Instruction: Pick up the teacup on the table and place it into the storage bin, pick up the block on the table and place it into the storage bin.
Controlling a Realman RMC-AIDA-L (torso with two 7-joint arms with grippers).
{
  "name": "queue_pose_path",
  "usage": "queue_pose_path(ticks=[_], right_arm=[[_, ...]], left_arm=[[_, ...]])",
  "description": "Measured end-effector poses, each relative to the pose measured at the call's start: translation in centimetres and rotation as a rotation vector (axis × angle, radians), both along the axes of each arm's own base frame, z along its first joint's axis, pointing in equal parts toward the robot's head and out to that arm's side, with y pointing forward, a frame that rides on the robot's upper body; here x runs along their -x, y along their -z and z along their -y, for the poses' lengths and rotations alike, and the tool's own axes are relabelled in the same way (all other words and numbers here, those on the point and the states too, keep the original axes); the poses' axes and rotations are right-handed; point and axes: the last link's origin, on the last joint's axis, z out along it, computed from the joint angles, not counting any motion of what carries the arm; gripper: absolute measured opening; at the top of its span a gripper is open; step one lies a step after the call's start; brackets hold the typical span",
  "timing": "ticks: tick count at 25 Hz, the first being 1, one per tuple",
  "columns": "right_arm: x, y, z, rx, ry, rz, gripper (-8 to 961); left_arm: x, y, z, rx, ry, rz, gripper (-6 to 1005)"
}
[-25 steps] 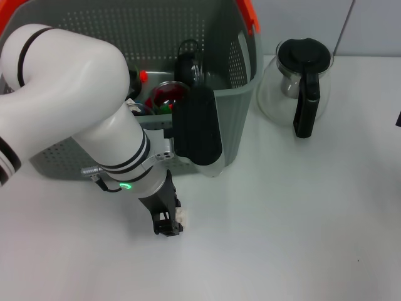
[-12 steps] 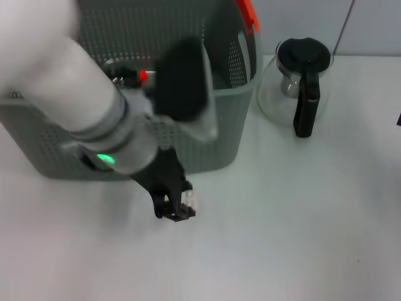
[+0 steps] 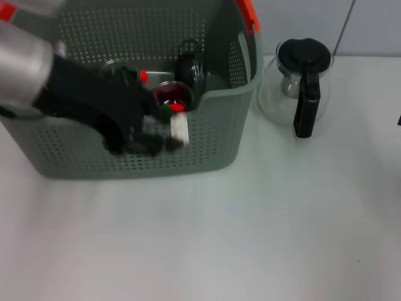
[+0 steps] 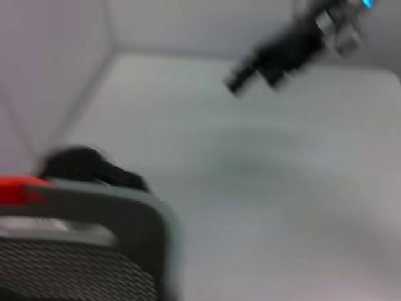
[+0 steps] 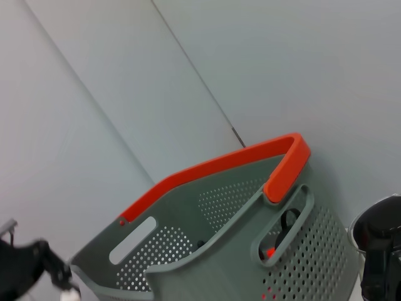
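My left gripper (image 3: 168,140) is shut on the small white block (image 3: 180,129) and holds it off the table, high up in front of the grey perforated storage bin (image 3: 207,147). The right wrist view shows the same block (image 5: 70,292) beside the bin (image 5: 207,263), at the lower left. A round teacup (image 3: 170,94) with red inside lies in the bin. My right gripper (image 4: 281,55) hangs far off above the table, seen only in the left wrist view.
A glass pot (image 3: 299,84) with a black lid and handle stands on the white table (image 3: 269,238) right of the bin. Other dark items (image 3: 189,61) lie inside the bin. The table in front of the bin is bare.
The left arm has lifted the block off the table and raised it almost straight up in front of the bin. The arm's bulk has swung away to the left.
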Motion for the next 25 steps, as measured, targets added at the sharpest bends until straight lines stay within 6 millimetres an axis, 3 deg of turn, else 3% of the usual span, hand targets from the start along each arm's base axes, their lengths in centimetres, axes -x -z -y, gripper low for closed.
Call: queue_pose_path(ticks=[3, 7, 11, 17, 22, 25], right_arm=[[0.2, 0.0, -0.2, -0.001, -0.005, 0.001, 821], [0.2, -0.1, -0.3, -0.001, -0.007, 0.002, 821], [0.2, -0.1, -0.3, -0.001, -0.008, 0.002, 821], [0.2, 0.0, -0.2, -0.004, -0.01, 0.004, 821], [0.4, -0.1, -0.3, -0.005, -0.018, -0.002, 821], [0.4, -0.2, -0.3, -0.007, -0.02, -0.002, 821]], left_arm=[[0.2, -0.9, -1.6, -0.121, -0.021, 0.078, 458], [-0.1, -0.4, -4.2, -0.269, -0.031, 0.096, 465], [-0.2, 0.7, -7.3, -0.389, -0.048, 0.049, 473], [2.1, 3.9, -11.3, -0.498, -0.18, -0.124, 484], [3.5, 6.4, -12.3, -0.525, -0.183, -0.309, 494], [3.4, 6.8, -12.4, -0.528, -0.166, -0.33, 499]])
